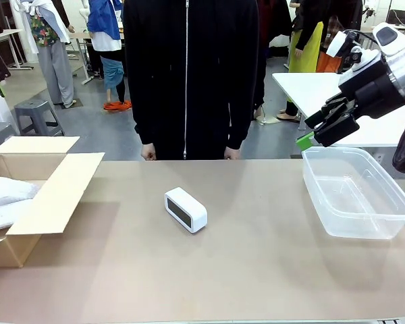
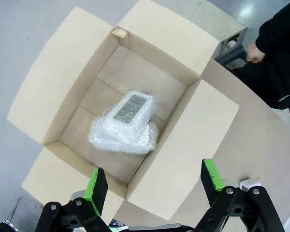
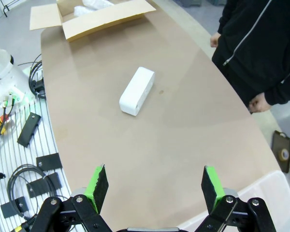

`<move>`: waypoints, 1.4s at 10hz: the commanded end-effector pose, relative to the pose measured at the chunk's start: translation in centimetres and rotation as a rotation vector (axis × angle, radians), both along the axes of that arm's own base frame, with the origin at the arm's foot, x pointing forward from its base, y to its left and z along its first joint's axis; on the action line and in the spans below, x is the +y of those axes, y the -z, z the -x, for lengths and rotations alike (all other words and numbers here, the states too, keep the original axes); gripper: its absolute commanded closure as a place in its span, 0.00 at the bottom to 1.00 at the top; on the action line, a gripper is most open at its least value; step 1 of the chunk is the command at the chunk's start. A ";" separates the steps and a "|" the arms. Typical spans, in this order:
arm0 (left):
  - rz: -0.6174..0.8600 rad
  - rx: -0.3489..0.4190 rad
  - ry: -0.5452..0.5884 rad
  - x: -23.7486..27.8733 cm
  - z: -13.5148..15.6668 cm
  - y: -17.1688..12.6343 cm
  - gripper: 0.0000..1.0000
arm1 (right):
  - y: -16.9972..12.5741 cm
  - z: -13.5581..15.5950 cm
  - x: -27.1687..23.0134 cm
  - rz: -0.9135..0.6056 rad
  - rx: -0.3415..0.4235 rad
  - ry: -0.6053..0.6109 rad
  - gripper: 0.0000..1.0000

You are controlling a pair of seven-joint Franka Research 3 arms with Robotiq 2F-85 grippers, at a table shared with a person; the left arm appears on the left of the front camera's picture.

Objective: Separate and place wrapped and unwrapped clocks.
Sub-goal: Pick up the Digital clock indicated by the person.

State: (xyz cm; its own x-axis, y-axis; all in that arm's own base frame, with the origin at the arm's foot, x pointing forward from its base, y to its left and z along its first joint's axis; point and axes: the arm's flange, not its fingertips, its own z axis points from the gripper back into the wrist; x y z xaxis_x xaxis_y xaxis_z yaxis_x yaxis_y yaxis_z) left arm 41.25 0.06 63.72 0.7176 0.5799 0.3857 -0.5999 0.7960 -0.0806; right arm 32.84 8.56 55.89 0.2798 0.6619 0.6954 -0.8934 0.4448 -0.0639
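Note:
The bare white clock (image 1: 185, 209) with its dark face lies alone mid-table; it is also in the right wrist view (image 3: 137, 90). Two bubble-wrapped clocks lie stacked inside the cardboard box, the upper one (image 2: 130, 111) resting on the lower bundle (image 2: 137, 140); from the front they appear as white bundles (image 1: 5, 192). My left gripper (image 2: 154, 181) hangs open above the box, holding nothing. My right gripper (image 1: 322, 125) is raised over the far right of the table, above the clear container, and stands open (image 3: 154, 186) and empty.
The open cardboard box (image 1: 50, 196) sits at the left edge with its flaps spread. A clear plastic container (image 1: 358, 196) stands at the right. A person in black stands at the far side, hands (image 1: 148, 152) at the table's edge. Cables and tools lie beside the table (image 3: 24, 159).

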 end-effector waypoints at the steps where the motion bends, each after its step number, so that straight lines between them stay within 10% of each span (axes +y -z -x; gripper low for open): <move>1: 0.007 -0.004 -0.021 -0.1 0.1 -0.1 0.00 | 0.3 -0.1 0.0 -0.023 0.007 -0.013 0.00; 10: 0.000 0.000 0.000 0.0 0.0 0.0 0.00 | 0.3 -0.1 0.0 -0.023 0.007 -0.013 0.00; 14: -0.017 0.122 0.791 -8.0 5.5 -6.5 0.00 | 0.3 -0.1 0.0 -0.023 0.007 -0.013 0.00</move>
